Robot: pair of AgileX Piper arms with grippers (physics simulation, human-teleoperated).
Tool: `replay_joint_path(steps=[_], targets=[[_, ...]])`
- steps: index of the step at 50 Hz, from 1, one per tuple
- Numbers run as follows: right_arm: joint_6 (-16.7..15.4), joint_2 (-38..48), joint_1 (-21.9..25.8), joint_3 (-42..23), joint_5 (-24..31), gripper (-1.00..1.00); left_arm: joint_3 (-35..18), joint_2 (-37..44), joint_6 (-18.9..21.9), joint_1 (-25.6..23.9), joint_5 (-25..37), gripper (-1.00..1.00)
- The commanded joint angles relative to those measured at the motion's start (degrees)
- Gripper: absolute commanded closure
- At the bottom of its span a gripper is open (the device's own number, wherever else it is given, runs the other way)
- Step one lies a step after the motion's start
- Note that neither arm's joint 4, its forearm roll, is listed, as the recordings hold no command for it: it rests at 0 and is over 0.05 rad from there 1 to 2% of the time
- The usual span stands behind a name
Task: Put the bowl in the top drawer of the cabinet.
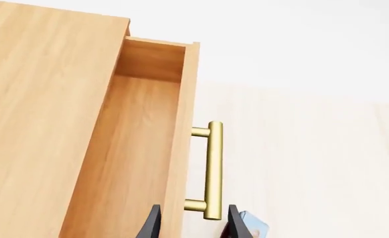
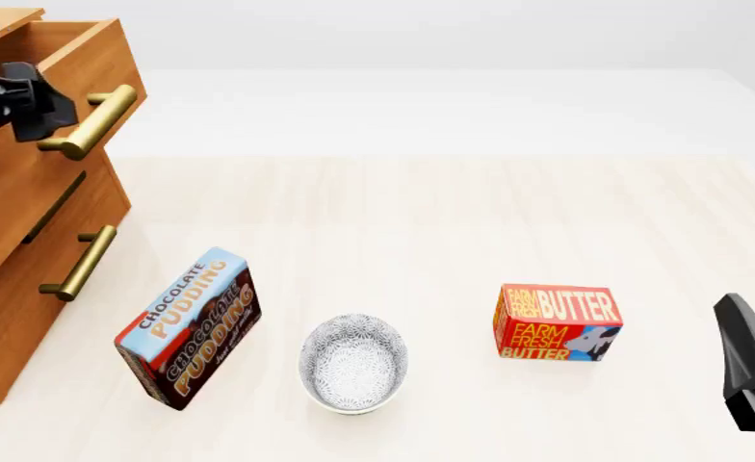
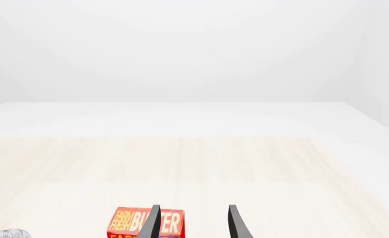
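Bowl (image 2: 353, 362): set on the table (image 2: 481, 221) at the near edge, between a pudding box (image 2: 189, 328) and a butter box (image 2: 557, 323), well apart from both grippers. Left gripper (image 1: 191, 223): jaws parted, straddling the handle (image 1: 212, 171) of the pulled-out top drawer (image 1: 138, 148) of the cabinet (image 2: 24, 241), far left. Right gripper (image 3: 193, 223): jaws parted, nothing held, near right.

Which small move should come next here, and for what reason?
Probably the left gripper should pull the top drawer further out. The light-brown wooden top drawer stands only partly pulled out, the bowl sits untouched on the table between the two boxes, and the left jaws straddle the drawer's handle.
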Motion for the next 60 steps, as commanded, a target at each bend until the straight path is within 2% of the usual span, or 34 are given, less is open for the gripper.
replay_joint_path(steps=[1, 23, 60], targets=[[0.0, 0.0, 0.0, 0.0, 0.0, -1.0, 1.6, 0.7, -0.8, -1.3, -0.7, -1.0], [0.0, 0.0, 0.0, 0.0, 0.0, -1.0, 2.8, 1.0, -0.8, -3.8, -1.1, -1.0], [0.0, 0.0, 0.0, 0.0, 0.0, -1.0, 2.6, 0.5, 0.2, -12.5, 0.0, -1.0]])
